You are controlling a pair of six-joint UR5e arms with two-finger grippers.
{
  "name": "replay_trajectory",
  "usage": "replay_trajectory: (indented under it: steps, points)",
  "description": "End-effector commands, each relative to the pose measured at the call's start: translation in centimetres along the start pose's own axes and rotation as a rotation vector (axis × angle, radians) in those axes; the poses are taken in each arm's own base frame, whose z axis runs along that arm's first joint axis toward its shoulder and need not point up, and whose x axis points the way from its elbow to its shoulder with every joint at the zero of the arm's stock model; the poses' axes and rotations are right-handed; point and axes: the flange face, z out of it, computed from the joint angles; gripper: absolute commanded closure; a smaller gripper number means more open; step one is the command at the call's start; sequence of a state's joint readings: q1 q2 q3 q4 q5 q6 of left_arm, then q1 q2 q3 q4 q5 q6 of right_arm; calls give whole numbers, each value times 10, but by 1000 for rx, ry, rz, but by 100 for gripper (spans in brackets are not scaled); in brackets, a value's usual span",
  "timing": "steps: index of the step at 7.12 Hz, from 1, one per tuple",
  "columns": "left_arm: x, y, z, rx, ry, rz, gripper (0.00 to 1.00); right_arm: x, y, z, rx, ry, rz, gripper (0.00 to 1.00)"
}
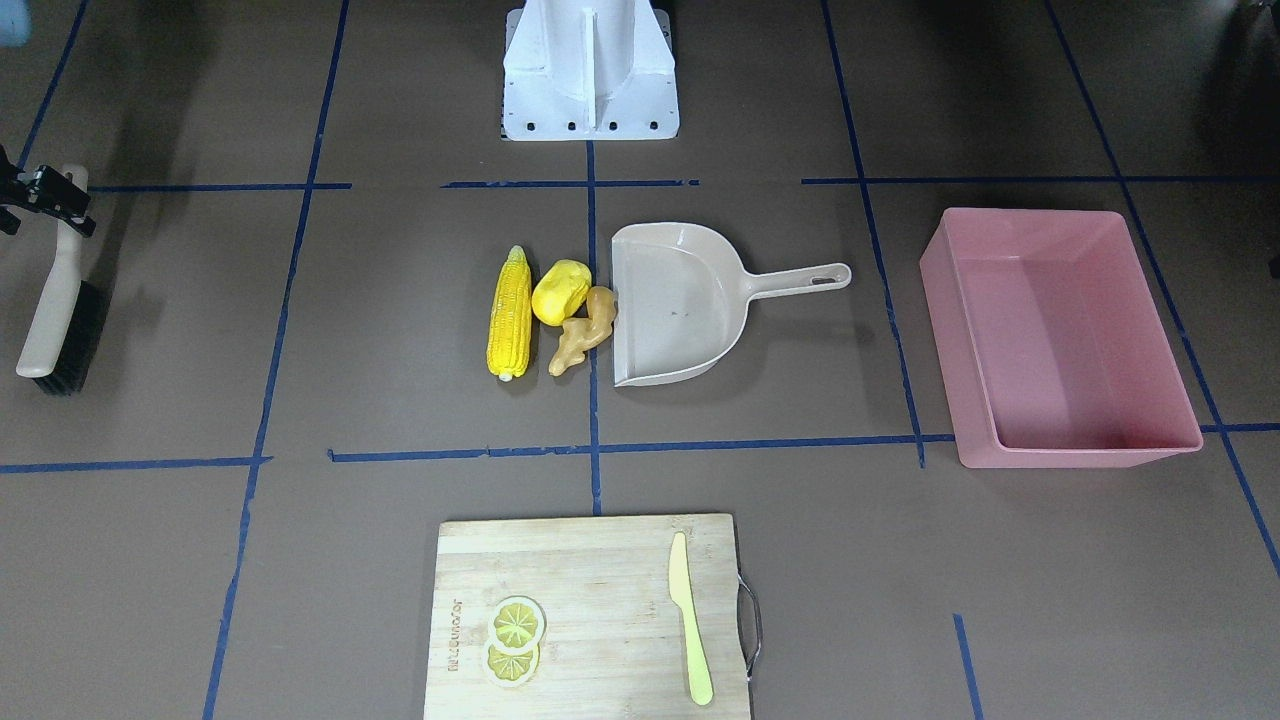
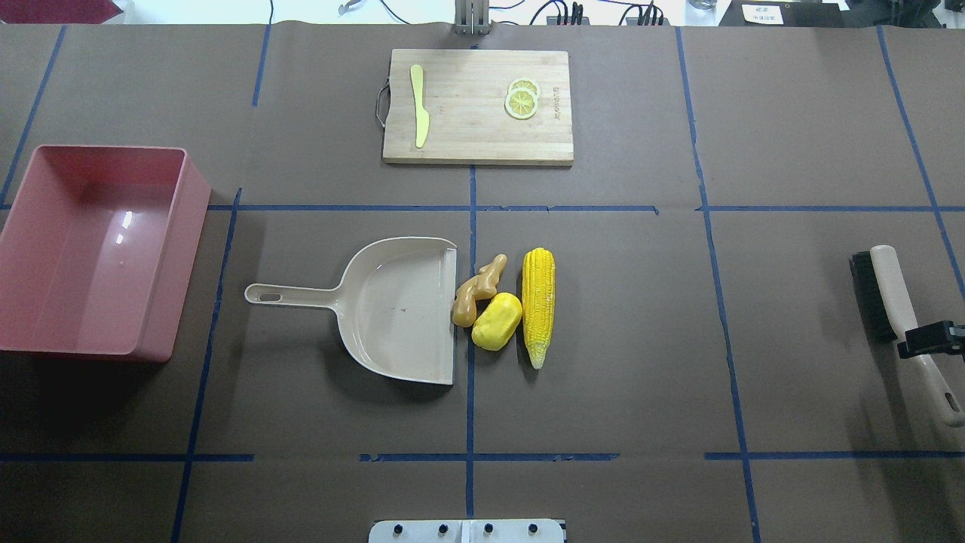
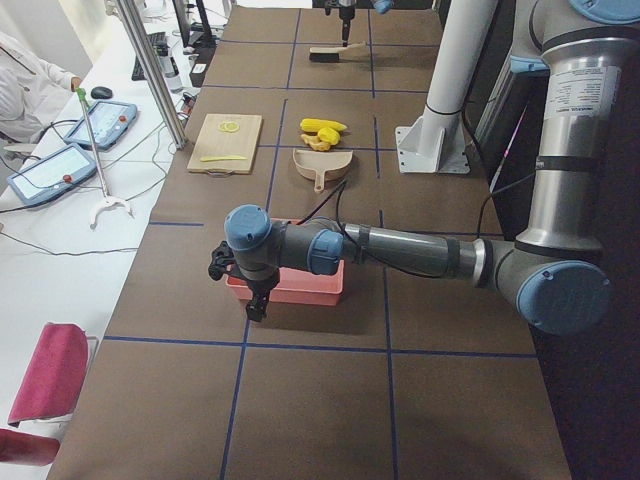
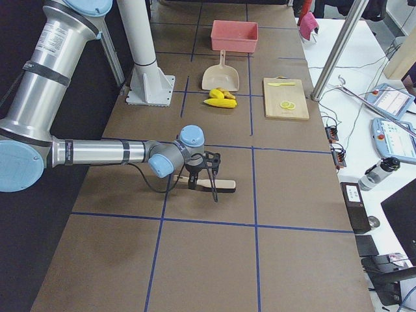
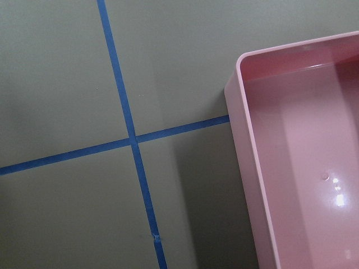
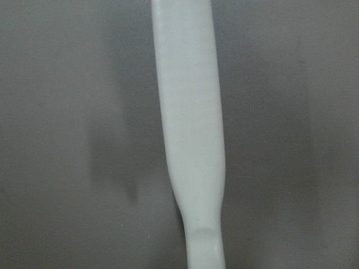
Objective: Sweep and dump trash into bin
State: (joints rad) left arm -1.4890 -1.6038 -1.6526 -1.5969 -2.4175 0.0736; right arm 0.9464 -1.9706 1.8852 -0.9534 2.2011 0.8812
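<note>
The trash lies mid-table: a yellow corn cob [image 2: 538,302], a rounded yellow lump [image 2: 497,321] and a tan ginger root [image 2: 475,290], touching one another at the open edge of the beige dustpan [image 2: 399,309]. The pink bin [image 2: 94,249] stands empty at the table's left end. My right gripper [image 2: 926,339] is down over the handle of a black-bristled brush [image 2: 897,317] that lies flat at the right end; its fingers seem to straddle the handle, open. My left gripper [image 3: 250,290] hangs beside the bin's outer end; it is open.
A wooden cutting board [image 2: 477,105] with two lemon slices [image 2: 522,99] and a pale yellow-green knife [image 2: 419,105] lies at the far edge. Blue tape lines grid the brown table. The robot's white base [image 1: 590,70] stands at the near edge.
</note>
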Motion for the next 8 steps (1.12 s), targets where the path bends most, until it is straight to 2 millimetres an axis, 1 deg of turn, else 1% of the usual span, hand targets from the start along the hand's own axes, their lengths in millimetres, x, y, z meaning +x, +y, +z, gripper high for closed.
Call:
replay_trajectory:
  steps: [1, 2, 3, 4, 5, 6, 7, 8]
  points:
    - [13, -4, 11, -15, 13, 32, 0, -5, 9, 17, -40, 13, -20, 11]
    - [32, -10, 24, -8, 24, 100, 0, -3, 12, 23, -56, 21, -21, 36]
    - [59, -19, 37, 18, 38, 207, 0, -4, 14, 23, -77, 6, -20, 65]
    - [105, -29, 45, 83, 59, 371, 0, -7, 17, 19, -96, -19, -20, 87]
    - [160, -39, 38, 122, 87, 477, 0, -18, 17, 9, -78, -35, -48, 99]
    - [242, -54, 36, 157, 109, 616, 0, -45, 15, -10, -45, -75, -89, 100]
    - [314, -58, 26, 188, 143, 655, 0, -80, 4, -24, -9, -124, -136, 100]
    - [378, -63, 36, 182, 208, 698, 0, -108, -5, -25, 1, -154, -173, 100]
